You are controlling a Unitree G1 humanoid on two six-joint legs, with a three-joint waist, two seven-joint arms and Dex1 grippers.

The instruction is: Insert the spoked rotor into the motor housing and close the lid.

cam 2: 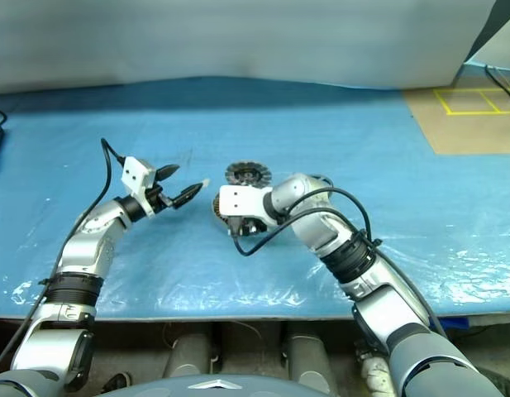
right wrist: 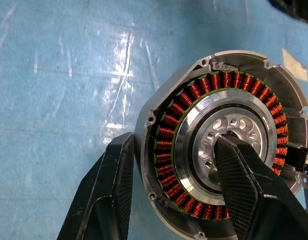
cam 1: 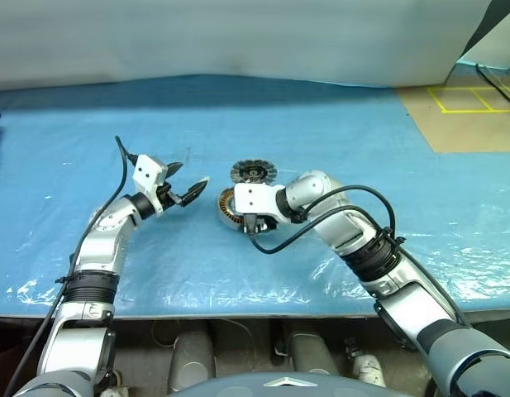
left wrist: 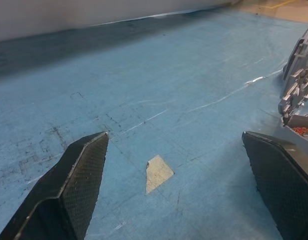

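The motor housing [right wrist: 193, 95], a round grey cup with a ring of copper windings around a silver hub, lies on the blue table cover just in front of me [cam 1: 226, 204]. My right gripper [right wrist: 176, 140] is shut on it, with one finger outside the wall and the other down in the hub. The lid [cam 1: 252, 172] stands tilted up on edge just behind the housing. My left gripper [cam 1: 187, 187] hovers open and empty to the left of the housing, its fingers [left wrist: 79, 170] spread wide. The spoked rotor is out of view.
The blue plastic cover [cam 1: 337, 124] spans the table to its near edge [cam 1: 238, 313]. A small beige patch [left wrist: 156, 172] marks the cover under the left gripper. A brown board with yellow tape [cam 1: 465, 112] lies at the far right. A black cable [cam 1: 321, 223] loops off my right wrist.
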